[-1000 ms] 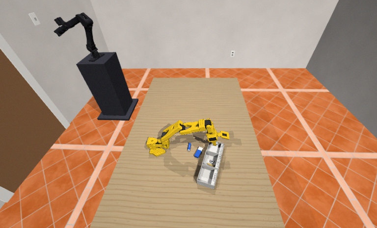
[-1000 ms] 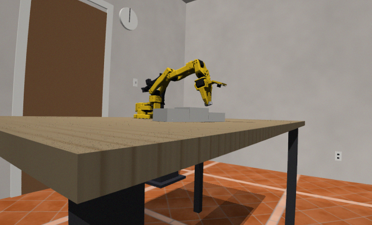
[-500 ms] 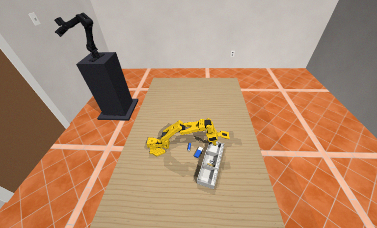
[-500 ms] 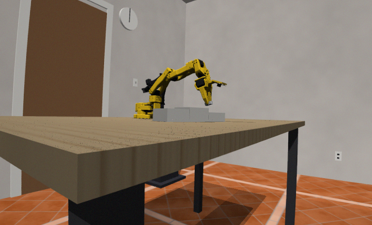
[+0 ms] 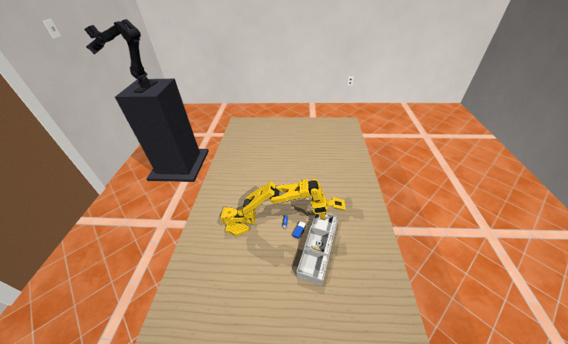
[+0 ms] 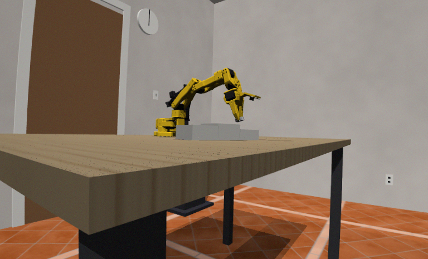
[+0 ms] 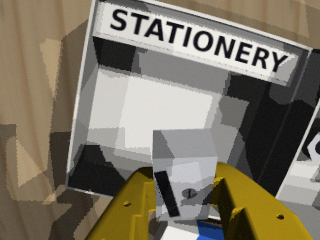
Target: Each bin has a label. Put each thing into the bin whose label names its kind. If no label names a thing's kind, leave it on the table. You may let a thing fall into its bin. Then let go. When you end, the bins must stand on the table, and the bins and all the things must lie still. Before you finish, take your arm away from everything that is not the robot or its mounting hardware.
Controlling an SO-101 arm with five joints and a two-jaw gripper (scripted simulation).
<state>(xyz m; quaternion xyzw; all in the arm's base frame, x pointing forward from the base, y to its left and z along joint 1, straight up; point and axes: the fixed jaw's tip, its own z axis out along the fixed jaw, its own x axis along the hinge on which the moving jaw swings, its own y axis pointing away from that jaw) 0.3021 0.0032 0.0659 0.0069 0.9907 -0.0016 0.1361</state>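
Observation:
My gripper (image 7: 187, 195) is shut on a small grey pencil sharpener (image 7: 186, 180) with a black slot and a screw. It holds it above the near edge of the bin labelled STATIONERY (image 7: 180, 110), which looks empty. In the top view the gripper (image 5: 321, 216) hangs over the far bin (image 5: 325, 226) of a grey row of bins. In the exterior view the gripper (image 6: 239, 118) is a little above the bins (image 6: 217, 132). A blue and white eraser (image 5: 298, 229) and a small blue battery (image 5: 285, 221) lie on the table left of the bins.
The middle bin (image 5: 318, 244) holds a small dark metal piece and a tan piece. The near bin (image 5: 311, 265) looks empty. The arm's base (image 5: 234, 219) stands left of the things. A black pedestal (image 5: 161, 131) with a black arm stands off the table's far left.

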